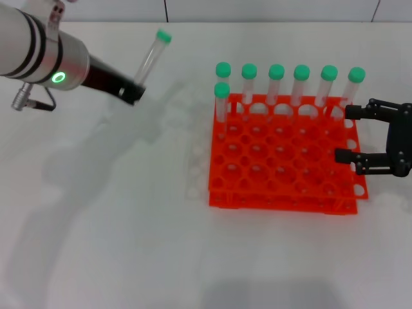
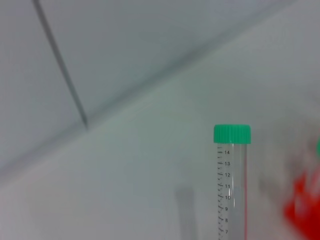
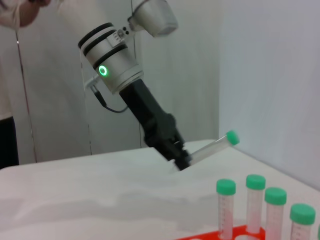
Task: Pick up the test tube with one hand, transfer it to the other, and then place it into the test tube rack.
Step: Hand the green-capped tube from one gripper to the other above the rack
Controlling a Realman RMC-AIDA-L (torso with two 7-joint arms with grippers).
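Observation:
My left gripper, on the silver-white forearm with the green ring, is shut on the lower end of the test tube and holds it tilted above the table, left of the rack. The tube's green cap points up and away. It shows close up in the left wrist view and farther off in the right wrist view, held by the left gripper. The orange-red test tube rack stands at the centre right. My right gripper is open over the rack's right edge.
Several green-capped tubes stand in the rack's back row, and one stands in the second row at its left end. They also show in the right wrist view. White table all around; wall behind.

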